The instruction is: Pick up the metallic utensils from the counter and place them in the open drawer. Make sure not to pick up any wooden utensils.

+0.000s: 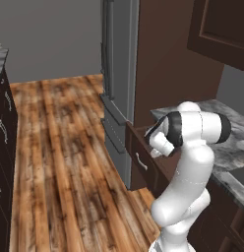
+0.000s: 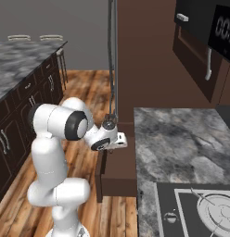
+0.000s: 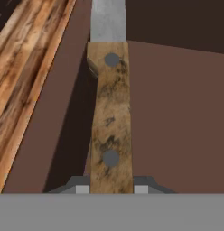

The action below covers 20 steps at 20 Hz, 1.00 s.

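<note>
My gripper [image 3: 111, 187] is shut on the knife [image 3: 110, 113], gripping the end of its mottled brown handle with two grey rivets. The silvery blade points away toward the top of the hand view. Beneath the knife lies the dark brown inside of the open drawer [image 3: 177, 113]. In the right base view the gripper [image 2: 120, 142] hangs over the drawer [image 2: 119, 178], just left of the marbled counter [image 2: 182, 139]. In the left base view the drawer [image 1: 143, 152], with its small silvery pull, sticks out below the counter [image 1: 227, 128], and my hand can be seen there.
A tall grey fridge [image 1: 119, 74] stands just past the drawer. A stovetop [image 2: 200, 208] is set into the counter at the near right. An island with dark cabinets [image 2: 19, 60] runs along the left, and wooden floor [image 1: 60, 147] lies between.
</note>
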{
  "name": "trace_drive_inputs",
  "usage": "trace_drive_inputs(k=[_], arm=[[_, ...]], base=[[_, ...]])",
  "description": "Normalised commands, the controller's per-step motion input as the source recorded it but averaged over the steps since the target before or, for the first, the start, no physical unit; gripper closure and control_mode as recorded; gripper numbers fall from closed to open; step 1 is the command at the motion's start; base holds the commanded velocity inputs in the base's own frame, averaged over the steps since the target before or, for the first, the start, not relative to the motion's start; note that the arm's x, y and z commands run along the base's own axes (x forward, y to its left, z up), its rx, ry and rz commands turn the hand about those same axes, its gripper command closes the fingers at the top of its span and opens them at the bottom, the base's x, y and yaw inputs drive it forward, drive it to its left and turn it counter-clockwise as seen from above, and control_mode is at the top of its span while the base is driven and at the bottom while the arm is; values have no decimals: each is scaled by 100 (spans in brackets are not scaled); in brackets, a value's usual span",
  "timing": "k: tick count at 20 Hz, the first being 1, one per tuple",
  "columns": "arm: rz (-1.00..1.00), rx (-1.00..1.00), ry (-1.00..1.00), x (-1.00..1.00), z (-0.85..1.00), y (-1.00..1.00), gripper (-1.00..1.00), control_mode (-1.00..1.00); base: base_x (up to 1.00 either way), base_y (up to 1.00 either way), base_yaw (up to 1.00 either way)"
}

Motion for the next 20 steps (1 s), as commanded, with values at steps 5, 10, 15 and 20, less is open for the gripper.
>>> trace_drive_inputs(k=[5,10,15,20], arm=[[1,0,0,7,-63,3,100,-100],[0,0,3,8,-44,4,100,-100],[0,-1,4,-24,-82,91,100,-100],[0,-7,15,-37,-53,100,100,-100]], base=[[0,0,0],[0,0,0],[0,0,0],[0,0,0]])
